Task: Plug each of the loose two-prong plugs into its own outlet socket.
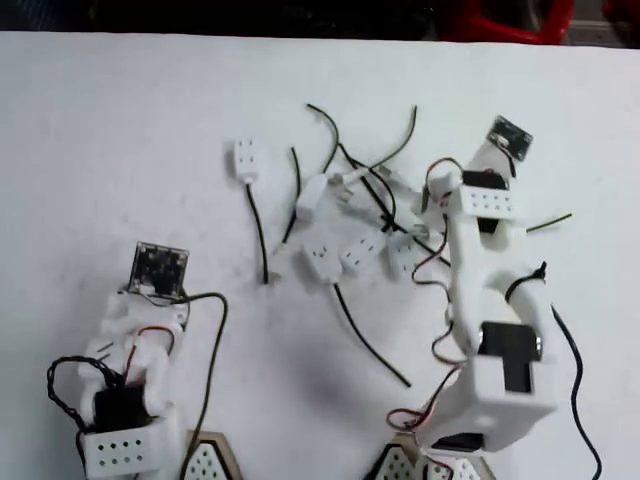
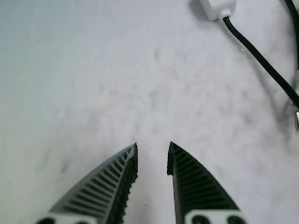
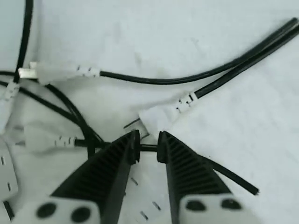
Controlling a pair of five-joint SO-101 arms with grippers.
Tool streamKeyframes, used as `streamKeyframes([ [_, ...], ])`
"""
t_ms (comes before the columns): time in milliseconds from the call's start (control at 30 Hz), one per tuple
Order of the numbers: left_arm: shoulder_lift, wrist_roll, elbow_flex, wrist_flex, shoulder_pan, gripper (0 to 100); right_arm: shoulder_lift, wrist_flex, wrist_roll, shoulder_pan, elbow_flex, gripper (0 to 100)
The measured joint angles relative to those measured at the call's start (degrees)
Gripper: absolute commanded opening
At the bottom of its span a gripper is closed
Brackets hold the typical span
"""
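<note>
Hovering over the table, the right gripper (image 3: 147,141) has its jaws narrowly parted and grasps nothing. A two-prong plug (image 3: 161,116) lies just ahead of the tips, prong end nearest, long axis slanting away. The left gripper (image 2: 152,151), likewise parted, is well apart.

Premises assessed as a robotics lab or test bench, not a household. A table (image 1: 110,110) under a plain white covering carries a left arm (image 1: 125,400) and a right arm (image 1: 490,300), both small white units with exposed red and black wiring (image 1: 440,270) and bare camera boards (image 1: 160,268). Short black cord lengths with white plugs (image 1: 312,195) and sockets (image 1: 245,158) lie scattered like test pieces. A red object (image 1: 510,20) of uncertain kind stands beyond the far edge
</note>
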Motion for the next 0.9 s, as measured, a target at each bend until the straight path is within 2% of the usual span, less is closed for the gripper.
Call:
streamKeyframes([
  [67, 0.0, 0.0, 0.0, 0.0, 0.0, 12, 2.3, 0.0, -1.2, 1.3, -1.4, 17.8],
  [400, 0.0, 0.0, 0.0, 0.0, 0.0, 12, 10.1, 1.9, -2.1, 1.8, -6.8, 16.3],
  [767, 0.0, 0.0, 0.0, 0.0, 0.0, 12, 21.8, 2.5, -2.4, 1.9, -19.8, 16.3],
  [900, 0.0, 0.0, 0.0, 0.0, 0.0, 12, 23.6, 5.6, -2.2, 1.8, -22.8, 16.2],
])
